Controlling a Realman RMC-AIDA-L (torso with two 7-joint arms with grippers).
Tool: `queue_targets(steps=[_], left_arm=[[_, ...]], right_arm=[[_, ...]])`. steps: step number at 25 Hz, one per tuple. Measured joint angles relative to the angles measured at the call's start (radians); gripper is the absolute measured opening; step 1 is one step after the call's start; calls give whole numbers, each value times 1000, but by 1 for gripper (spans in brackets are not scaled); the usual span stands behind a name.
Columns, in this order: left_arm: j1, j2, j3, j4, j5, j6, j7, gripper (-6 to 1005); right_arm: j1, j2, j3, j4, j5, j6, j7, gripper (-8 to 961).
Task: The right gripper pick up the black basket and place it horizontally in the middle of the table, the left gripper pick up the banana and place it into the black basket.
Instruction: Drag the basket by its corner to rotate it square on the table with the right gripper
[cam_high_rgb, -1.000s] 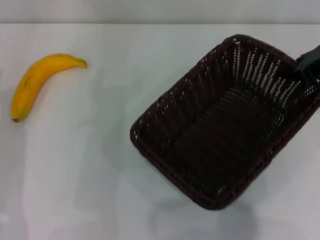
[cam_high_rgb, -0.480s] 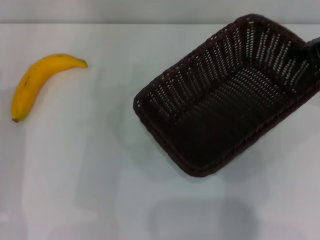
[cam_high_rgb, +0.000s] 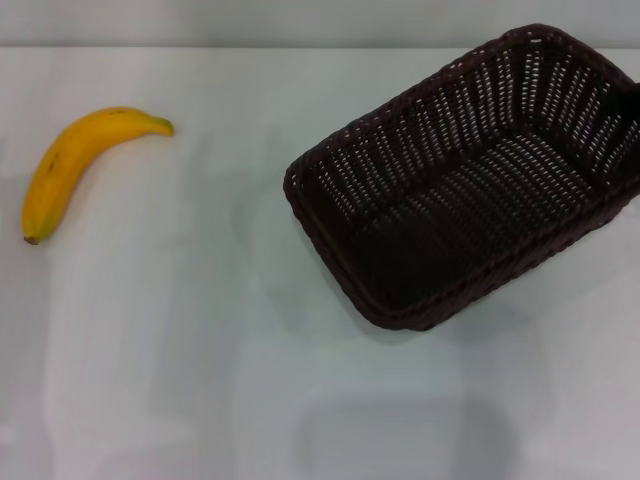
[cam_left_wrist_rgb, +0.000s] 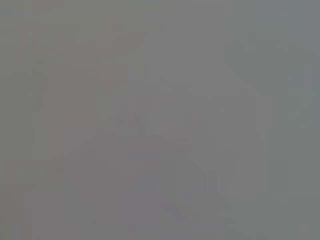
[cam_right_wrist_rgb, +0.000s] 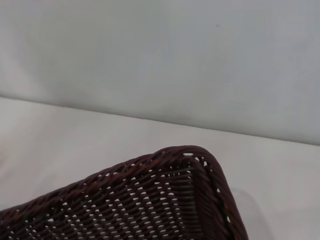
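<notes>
Large rectangular dark brown-black woven basket (cam_high_rgb: 470, 180) noted over the right half of the smooth white worktop (cam_high_rgb: 180, 350), long axis slanting from mid-worktop toward the far right corner. Compared with a second ago: carried away from the near edge toward the far right, turned to a flatter angle, more of the slotted far wall exposed. Shadow on the worktop well short of the base — judged held off the surface and tilted, not set down.

Right gripper (cam_high_rgb: 632, 95) visible only as a dark sliver at the right edge of the head view, at the basket's far right end; less of it shown than a second ago. Fingers pinching the braided rim. Right wrist view filled by one rounded basket corner (cam_right_wrist_rgb: 190, 165) with worktop and wall beyond.

Single ripe yellow curved banana (cam_high_rgb: 75, 165) unmoved near the far left corner, greenish stem toward the middle, dark end toward the left edge, well apart from the basket. Left gripper not in sight; left wrist view blank grey.

Judgement: first step under way, basket not yet horizontal in the middle; banana step not begun.

Surface: glossy, pale, faint reflections. Room: plain pale wall (cam_high_rgb: 320, 22) behind the far edge.
</notes>
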Motion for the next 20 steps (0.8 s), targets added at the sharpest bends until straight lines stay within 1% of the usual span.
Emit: queue_targets(steps=[5,11,15,16,17,20], left_arm=[[-6,0,-2,-4,0,-1,-6,786],[-13,4,-13,-7,3,-28,-22,710],[-14,1,-20,-13,13,-29,-22,659],[-13,1,-21,-13,13,-29,-22,646],[-12,1,-21,-13,14,-29,-23,647],[-7,0,-21,-13,14,-29,-23,649]], right_arm=[[-34,2,0,-31,31,12,51,175],[-79,4,-11,-60,68,36,102,177],[-121,6,-39,-63,107,74,124,178],[-147,6,-57,-67,139,101,129,178],[-147,6,-57,-67,139,101,129,178],[-181,7,-96,-76,174,142,143,179]])
